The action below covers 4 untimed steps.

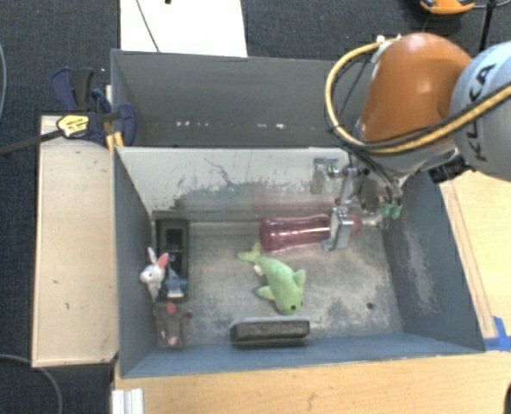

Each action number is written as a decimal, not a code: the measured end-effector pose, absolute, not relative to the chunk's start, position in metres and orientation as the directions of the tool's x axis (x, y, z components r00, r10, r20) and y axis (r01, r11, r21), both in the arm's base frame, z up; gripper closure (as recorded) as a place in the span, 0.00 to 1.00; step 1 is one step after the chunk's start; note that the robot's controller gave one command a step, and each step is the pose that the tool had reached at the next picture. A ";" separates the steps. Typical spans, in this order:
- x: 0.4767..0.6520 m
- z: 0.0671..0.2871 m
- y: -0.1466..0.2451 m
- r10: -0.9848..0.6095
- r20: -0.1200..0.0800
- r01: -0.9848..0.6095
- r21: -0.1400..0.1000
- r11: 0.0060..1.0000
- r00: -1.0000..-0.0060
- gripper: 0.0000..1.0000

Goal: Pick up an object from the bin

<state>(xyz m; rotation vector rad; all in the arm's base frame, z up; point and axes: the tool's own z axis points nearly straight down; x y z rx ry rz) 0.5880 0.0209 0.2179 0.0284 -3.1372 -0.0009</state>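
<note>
The gripper (341, 228), open or closed I cannot tell, hangs at the right end of a pink bottle (291, 233) lying along the back edge of the bin (427, 274) floor, a green toy dolphin (281, 286) just in front, a dark bar (270, 330) at the front edge, small toys (156, 274) along the left.

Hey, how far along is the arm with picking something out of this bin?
Done: the tool is low in the bin, at the right end of the pink bottle by the back wall. In hand: getting hold of that bottle; a grip isn't clear. Left: the lift. The bottle, green toy fish, dark block and white rabbit all lie on the floor.
</note>
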 end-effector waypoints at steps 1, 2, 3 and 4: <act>0.589 0.223 0.021 -0.017 -0.004 -0.017 0.001 1.000 -1.000 0.00; 0.590 0.157 0.025 0.050 -0.006 0.050 0.002 0.999 -0.999 0.00; 0.590 0.094 0.025 0.057 -0.005 0.057 0.001 0.998 -0.998 0.00; 0.591 0.118 0.024 0.239 -0.007 0.239 0.004 0.971 -0.971 0.00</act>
